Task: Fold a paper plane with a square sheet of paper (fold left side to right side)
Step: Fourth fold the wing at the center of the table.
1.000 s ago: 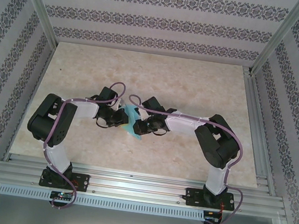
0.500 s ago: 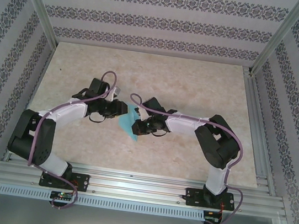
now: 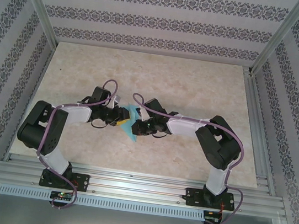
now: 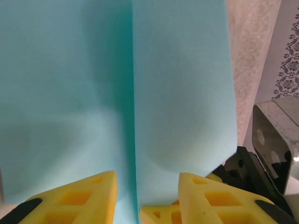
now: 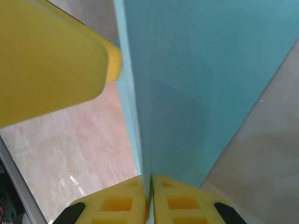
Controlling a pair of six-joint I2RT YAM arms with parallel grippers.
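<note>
On the top camera both arms meet over the middle of the worktop (image 3: 198, 85), a little toward its near edge. The turquoise paper (image 3: 130, 126) stands on edge between them. My right gripper (image 3: 140, 125) is pinched tight on the paper's folded edge; on its wrist camera the yellow fingers (image 5: 121, 200) press together with the sheet between. My left gripper (image 3: 119, 116) has its fingers spread, one on each side of a crease running up the paper, gripping nothing.
</note>
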